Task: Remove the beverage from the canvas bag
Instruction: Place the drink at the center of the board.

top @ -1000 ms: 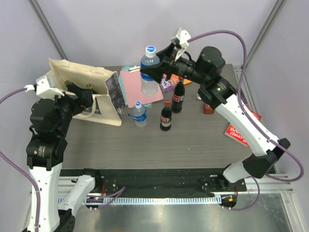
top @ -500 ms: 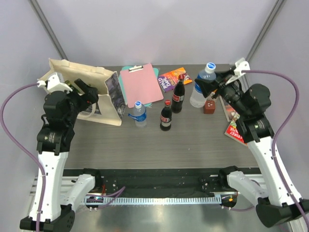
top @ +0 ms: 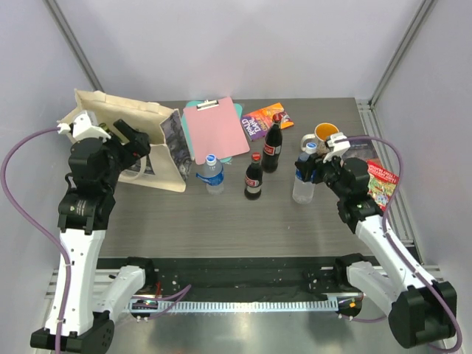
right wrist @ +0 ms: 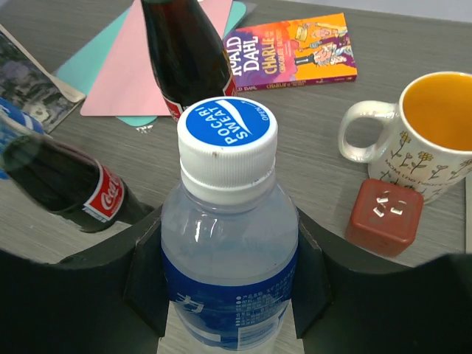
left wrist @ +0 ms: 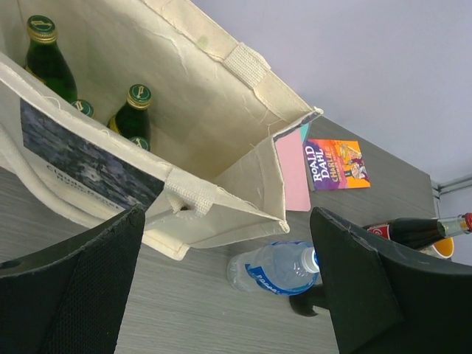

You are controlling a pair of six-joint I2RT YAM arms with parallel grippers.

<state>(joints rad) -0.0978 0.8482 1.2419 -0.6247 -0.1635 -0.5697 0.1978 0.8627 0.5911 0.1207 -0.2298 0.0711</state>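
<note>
— Pincer states from above?
— A water bottle (top: 302, 190) is clamped upright in the right pincer (top: 304, 175) a little above the worktop (top: 221, 221), well apart from the canvas bag (top: 110, 110). The left pincer (top: 139, 144) is held open beside the bag.
— Left wrist?
— Green bottles (left wrist: 136, 110) are seen inside the bag, beyond the open jaws, so more is judged left to remove.
— Right wrist?
— The bottle is gripped below its cap.

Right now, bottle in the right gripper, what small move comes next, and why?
Probably lower the right gripper a little further, then open it: it is shut on the Pocari Sweat bottle, which appears to be held upright a little above the table, apart from the cola bottles. Green bottles sit in the canvas bag.
</note>
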